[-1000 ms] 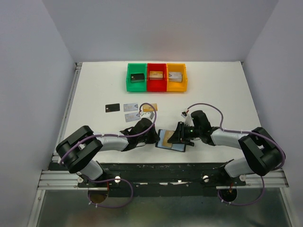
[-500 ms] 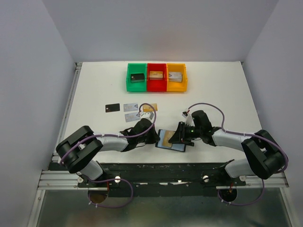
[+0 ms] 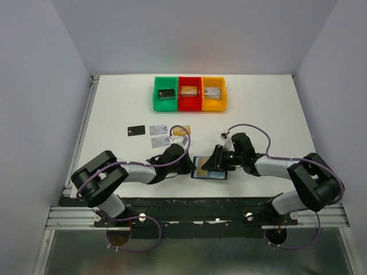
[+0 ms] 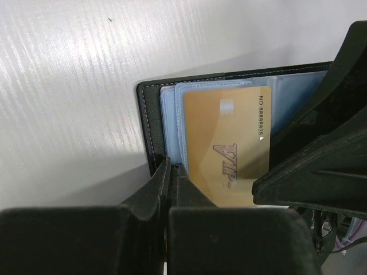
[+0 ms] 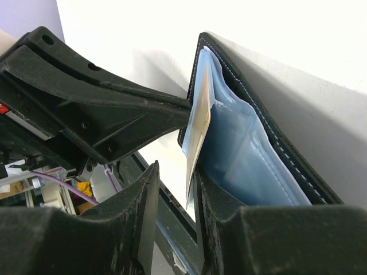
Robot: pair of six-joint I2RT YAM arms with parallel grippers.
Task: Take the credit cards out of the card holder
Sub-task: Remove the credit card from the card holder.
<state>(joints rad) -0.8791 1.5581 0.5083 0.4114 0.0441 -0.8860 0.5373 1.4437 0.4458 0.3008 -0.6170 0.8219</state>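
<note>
Gold card (image 5: 199, 129) (partly sleeved) stands between right gripper's (image 5: 176, 183) jaws.

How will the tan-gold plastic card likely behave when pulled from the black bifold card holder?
The tan-gold plastic card looks thin and flat, so it is probably light and fairly stiff. Its smooth face may slip in the right gripper. The black bifold card holder, with soft blue-grey sleeves, would probably drag along unless the left gripper pins it.
</note>
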